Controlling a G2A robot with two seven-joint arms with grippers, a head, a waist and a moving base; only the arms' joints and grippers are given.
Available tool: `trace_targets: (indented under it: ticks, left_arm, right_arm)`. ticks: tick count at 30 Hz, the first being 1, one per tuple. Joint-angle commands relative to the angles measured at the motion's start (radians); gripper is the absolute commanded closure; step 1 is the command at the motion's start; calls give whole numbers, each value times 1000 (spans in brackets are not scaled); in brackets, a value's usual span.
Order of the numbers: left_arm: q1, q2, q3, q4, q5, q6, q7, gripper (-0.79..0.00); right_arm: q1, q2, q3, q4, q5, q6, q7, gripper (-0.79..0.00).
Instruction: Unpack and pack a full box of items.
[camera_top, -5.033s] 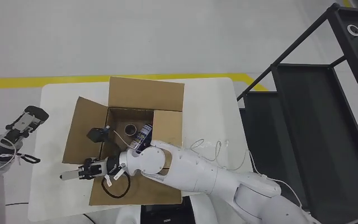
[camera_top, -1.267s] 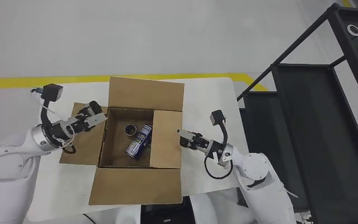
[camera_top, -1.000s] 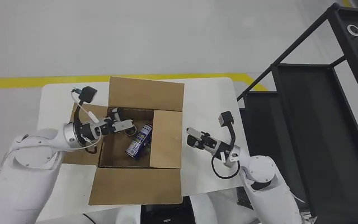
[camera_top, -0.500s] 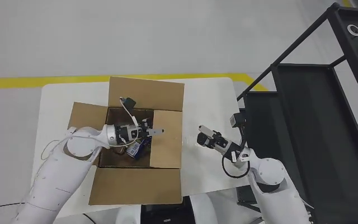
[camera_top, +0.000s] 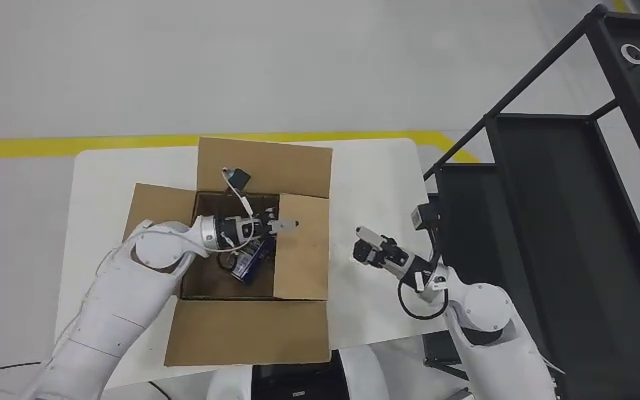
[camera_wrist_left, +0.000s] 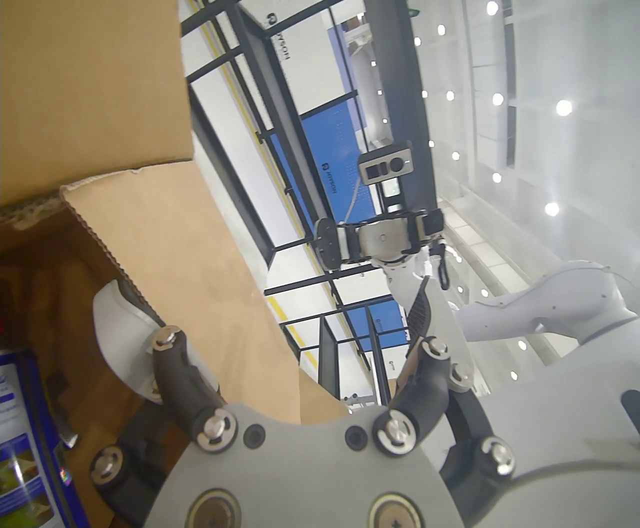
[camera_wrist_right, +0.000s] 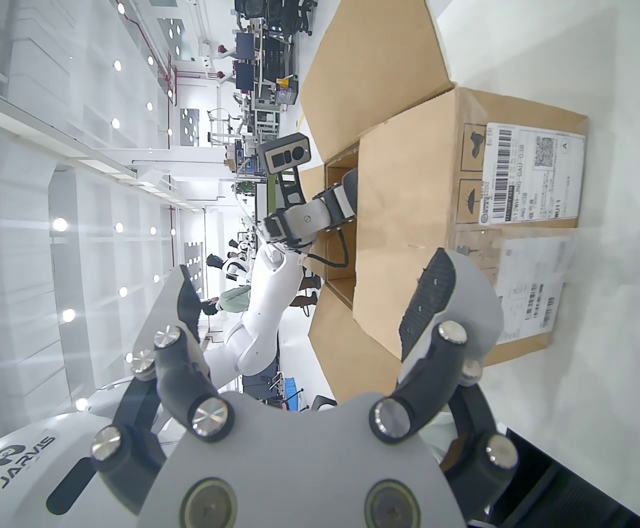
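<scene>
An open cardboard box (camera_top: 262, 165) stands on the white table (camera_top: 370, 180). A blue printed can (camera_top: 248, 262) lies inside on its side, also visible as the blue can (camera_wrist_left: 20, 440). My left gripper (camera_top: 280, 225) is inside the box at its right flap (camera_wrist_left: 200, 280). It is open, and the flap's edge passes between the fingers of the left gripper (camera_wrist_left: 270, 310). My right gripper (camera_top: 362, 243) hovers open over the table to the right of the box, facing the box (camera_wrist_right: 410, 200). Nothing is between the fingers of the right gripper (camera_wrist_right: 315, 280).
A dark metal rack (camera_top: 540, 180) stands just beyond the table's right edge. A yellow floor line (camera_top: 100, 145) runs behind the table. Bare table lies between the box and the right gripper. Paper labels (camera_wrist_right: 530, 175) cover the box's outer side wall.
My left arm swung from left of the box into it and across to the right flap. The right arm drew back to the right, then held still. The box shifted slightly right.
</scene>
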Motion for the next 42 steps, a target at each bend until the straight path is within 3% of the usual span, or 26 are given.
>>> trace_targets:
  ticks: [1,7,12,21,29,36,39,42]
  left_arm:
    - [-18,-2,-4,-10,-37,-14,-28,-785]
    - [-71,-13,7,-68,-108,-25,-108,-785]
    - [-133,-40,72,-49,-134,-29,-140,-785]
    - [-239,-120,223,71,-221,-96,-152,-785]
    - [-314,-198,323,185,-281,-171,-153,-785]
    - [-354,-263,388,309,-315,-170,-140,-785]
    - [-362,-280,394,355,-322,-187,-140,-785]
    - [-368,-279,380,371,-292,-203,-124,-785]
  right_arm:
    - [-7,3,7,-10,2,7,12,-785]
    - [-34,12,22,-58,26,14,61,-785]
    - [-69,20,54,-100,67,6,90,-785]
    - [-152,33,154,-187,201,-83,177,-785]
    - [-126,44,137,-145,219,-51,247,-785]
    - [-84,53,85,-74,155,3,262,-785]
    - [-66,57,74,-41,103,28,229,-785]
    - [-58,59,61,-19,67,44,196,-785]
